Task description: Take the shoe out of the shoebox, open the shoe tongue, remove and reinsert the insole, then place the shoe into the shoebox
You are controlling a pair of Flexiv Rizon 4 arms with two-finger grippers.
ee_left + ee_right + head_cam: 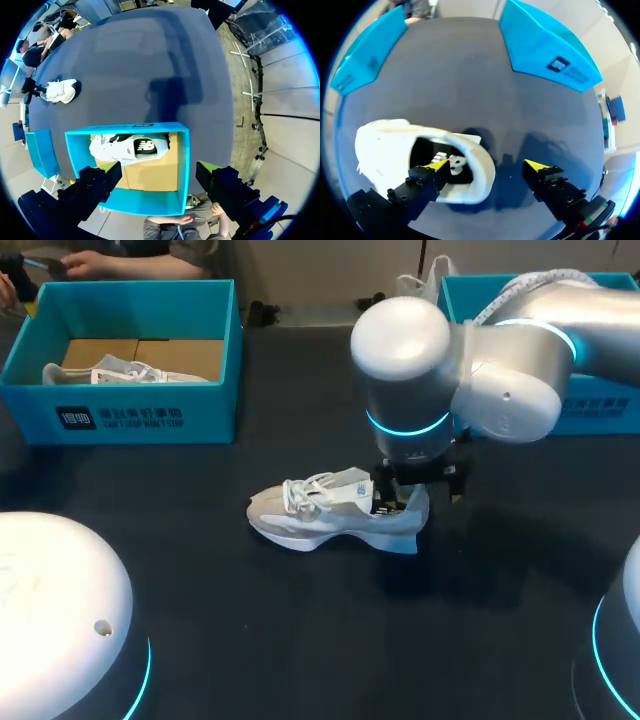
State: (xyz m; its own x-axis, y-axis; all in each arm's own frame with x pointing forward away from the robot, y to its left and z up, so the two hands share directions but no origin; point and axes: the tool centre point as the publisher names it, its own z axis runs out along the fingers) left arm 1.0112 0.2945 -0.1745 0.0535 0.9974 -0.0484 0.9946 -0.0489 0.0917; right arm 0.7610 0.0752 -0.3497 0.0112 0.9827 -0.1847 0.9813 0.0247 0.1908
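Pale grey-white sneaker [335, 512] stood upright on the dark table [220, 620], laces loose. Right gripper [486, 166] was spread open, one finger inside the collar, nothing clamped.

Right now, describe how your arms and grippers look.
Both arms are smooth, rounded silver-grey shells with glowing cyan rings at the joints. The right arm carries a pale ribbed cable along its top; the left arm shows as a dome. The left gripper and right gripper each have blocky black fingers with yellow tips.
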